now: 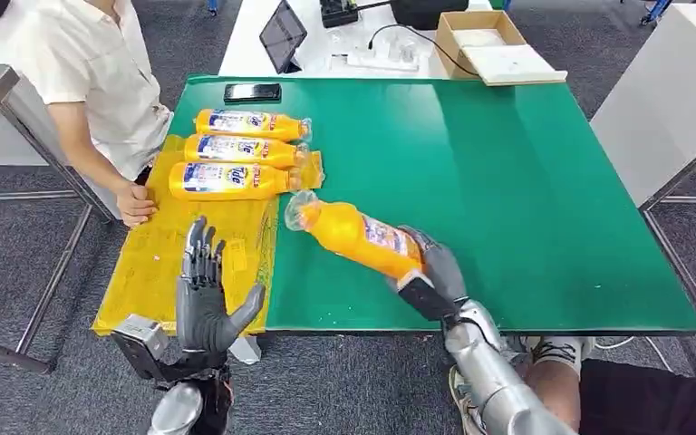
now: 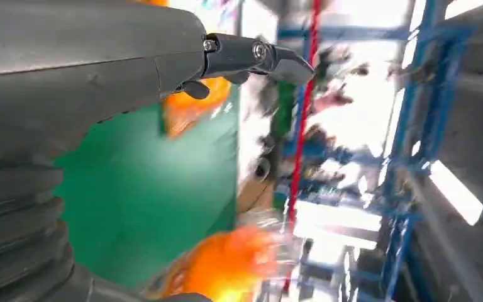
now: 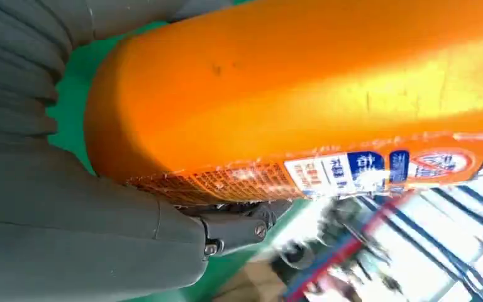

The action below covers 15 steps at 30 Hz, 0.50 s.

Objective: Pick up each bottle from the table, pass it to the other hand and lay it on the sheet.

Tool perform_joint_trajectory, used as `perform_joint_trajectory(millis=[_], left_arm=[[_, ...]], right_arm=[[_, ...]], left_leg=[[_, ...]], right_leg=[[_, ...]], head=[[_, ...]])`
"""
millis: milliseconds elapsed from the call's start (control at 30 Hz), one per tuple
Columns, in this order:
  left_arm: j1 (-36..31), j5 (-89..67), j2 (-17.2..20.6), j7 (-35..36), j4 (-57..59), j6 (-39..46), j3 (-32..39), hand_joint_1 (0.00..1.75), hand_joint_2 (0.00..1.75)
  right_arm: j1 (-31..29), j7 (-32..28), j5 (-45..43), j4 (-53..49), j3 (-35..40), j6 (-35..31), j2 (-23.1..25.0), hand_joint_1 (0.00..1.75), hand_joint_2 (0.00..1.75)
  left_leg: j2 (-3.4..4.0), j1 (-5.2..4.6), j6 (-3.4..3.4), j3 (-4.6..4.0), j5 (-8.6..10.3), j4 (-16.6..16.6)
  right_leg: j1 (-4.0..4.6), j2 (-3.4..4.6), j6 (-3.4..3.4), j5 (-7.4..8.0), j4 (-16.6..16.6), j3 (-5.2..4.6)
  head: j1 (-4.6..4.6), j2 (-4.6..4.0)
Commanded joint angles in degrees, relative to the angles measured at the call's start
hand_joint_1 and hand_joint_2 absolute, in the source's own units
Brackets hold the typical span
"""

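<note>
Holding a bottle (image 1: 356, 234) by its base, the right hand (image 1: 430, 272) tilts it above the green table (image 1: 507, 181), cap toward the sheet (image 1: 190, 263).
Left hand (image 1: 207, 299) is empty with fingers spread over the sheet; three bottles (image 1: 236, 149) lie there.

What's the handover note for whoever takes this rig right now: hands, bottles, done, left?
Right hand grips an orange bottle by its base, raised over the green table, cap pointing toward the yellow sheet.
Left hand is open, fingers spread, above the sheet, holding nothing.
Three bottles already lie side by side on the sheet's far end. A person's hand rests at the sheet's edge.
Left: pass the held bottle to the left hand and lay it on the sheet.
</note>
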Motion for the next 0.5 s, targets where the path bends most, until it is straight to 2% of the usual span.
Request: perform_joint_trajectory(millis=[33, 100, 133, 167, 400, 500], left_arm=[[1.0, 0.7, 0.5, 0.8, 2.7, -1.6, -1.1, 0.0, 1.75], [0.8, 0.9, 0.8, 1.6, 2.7, -2.4, -1.3, 0.0, 1.75], [0.7, 0.0, 1.8, 3.0, 3.2, -4.1, -2.8, 0.0, 1.75], [0.5, -1.5, 2.2, 2.8, 3.9, -4.5, -3.8, 0.0, 1.75], [-1.4, -8.8, 3.1, 3.9, 8.7, -3.9, -7.5, 0.0, 1.75], [-2.2, -7.2, 2.3, 1.0, 8.6, -5.3, -7.2, 0.0, 1.75]], right_arm=[[7.7, 0.4, -3.5, -20.4, 7.4, -4.7, 3.4, 1.75, 1.75], [7.5, -0.5, -5.0, -20.2, 7.2, -5.3, 3.4, 1.75, 1.75], [8.0, -1.9, -10.1, -20.6, 6.4, -2.6, 4.7, 1.75, 1.75], [8.2, -2.0, -11.3, -20.5, 7.0, -1.7, 5.2, 1.75, 1.75], [6.5, -2.8, -11.8, -14.5, 15.4, -0.3, 7.9, 1.75, 1.75], [4.1, -2.7, -10.5, -6.7, 20.6, 2.1, 9.1, 1.75, 1.75]], left_leg=[[0.08, 0.06, -0.09, 0.04, -0.06, 0.0], [0.12, 0.08, -0.14, 0.11, -0.12, 0.0], [0.08, 0.06, -0.11, 0.03, -0.07, 0.0], [0.14, 0.1, -0.17, 0.17, -0.14, 0.0], [0.25, 0.07, -0.19, 0.26, -0.13, -0.1], [0.26, 0.1, -0.21, 0.28, -0.12, -0.1]], right_leg=[[0.08, 0.01, -0.1, -0.06, 0.0, 0.03], [0.09, 0.03, -0.13, -0.1, 0.0, 0.08], [0.07, 0.01, -0.1, -0.06, 0.0, 0.01], [0.12, 0.03, -0.17, -0.12, 0.0, 0.15], [0.09, 0.14, -0.19, -0.08, -0.1, 0.2], [0.13, 0.13, -0.19, -0.07, -0.1, 0.21]], head=[[0.0, 0.0], [0.02, 0.0], [0.0, 0.0], [0.02, 0.0], [0.02, 0.0], [0.0, 0.0]])
